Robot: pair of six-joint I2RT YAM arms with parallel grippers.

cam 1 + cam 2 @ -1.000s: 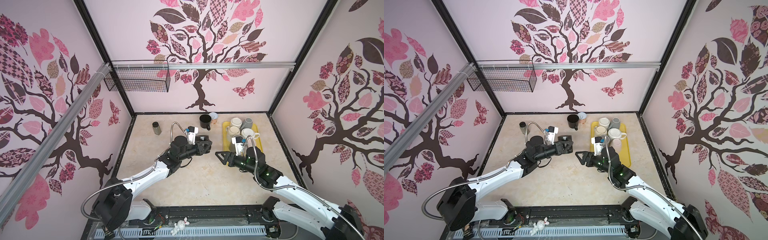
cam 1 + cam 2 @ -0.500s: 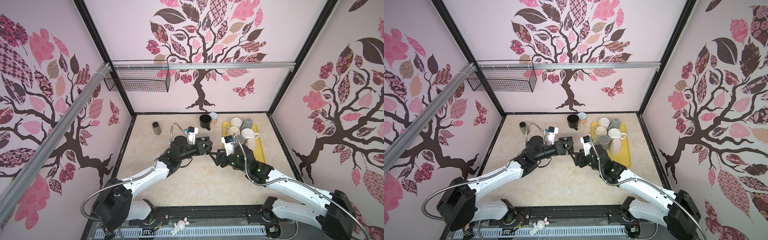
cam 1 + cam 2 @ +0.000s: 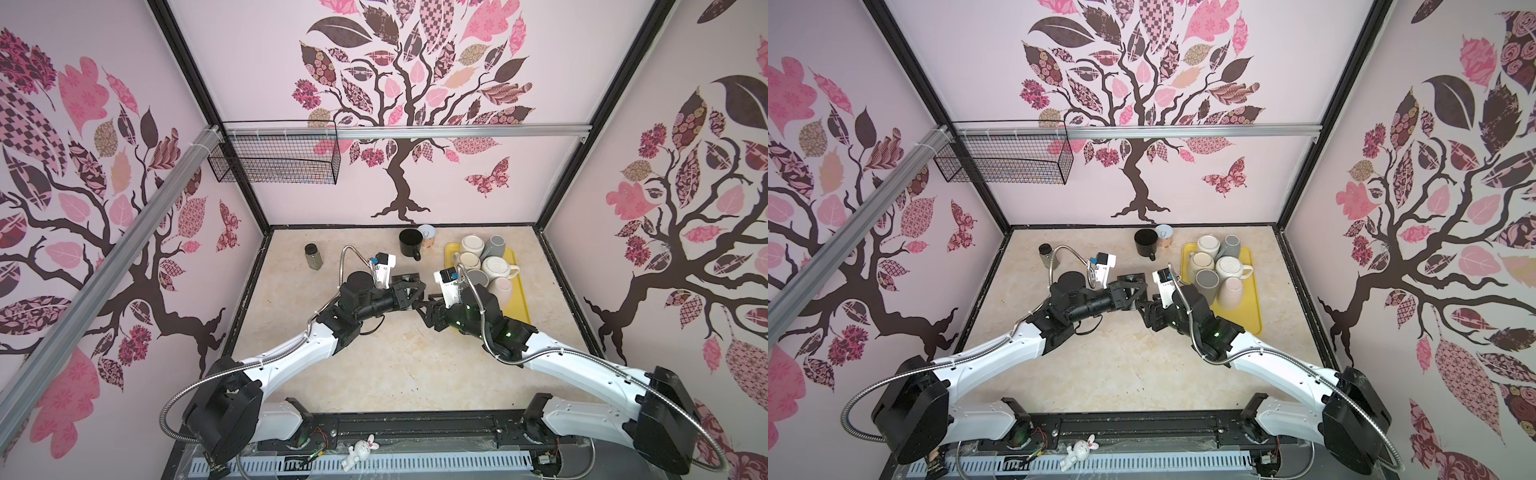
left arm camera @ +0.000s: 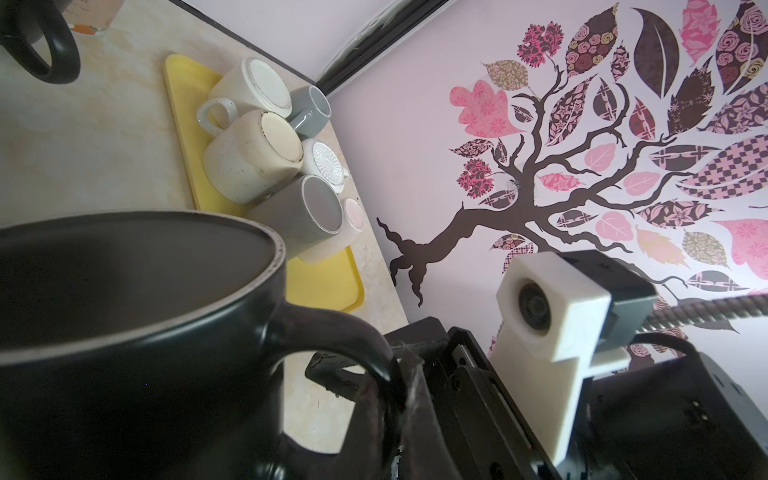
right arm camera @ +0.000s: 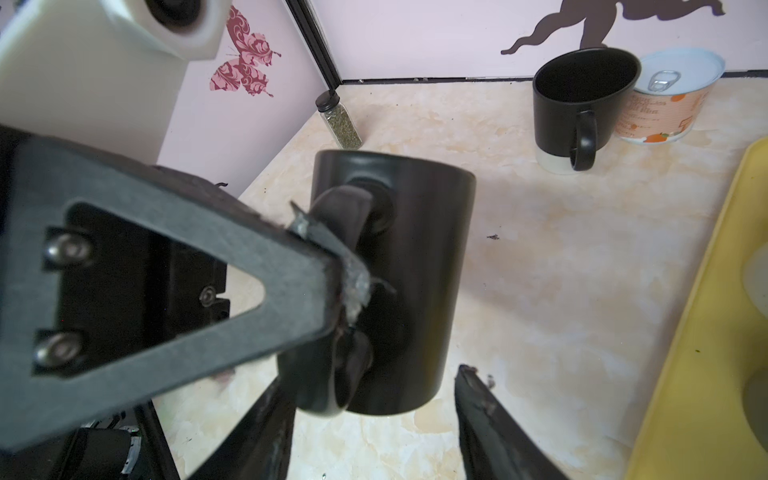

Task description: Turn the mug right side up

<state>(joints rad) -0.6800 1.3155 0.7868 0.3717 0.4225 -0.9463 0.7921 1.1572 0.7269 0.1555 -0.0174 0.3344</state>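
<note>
While the left gripper is pinching the black mug by its handle above the tabletop, mid-frame in a top view, the right gripper is straddling its body, jaws apart.

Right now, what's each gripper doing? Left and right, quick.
Left gripper: closed, holding the black mug by its handle.
Right gripper: open, jaws on either side of the mug, not gripping it.
</note>
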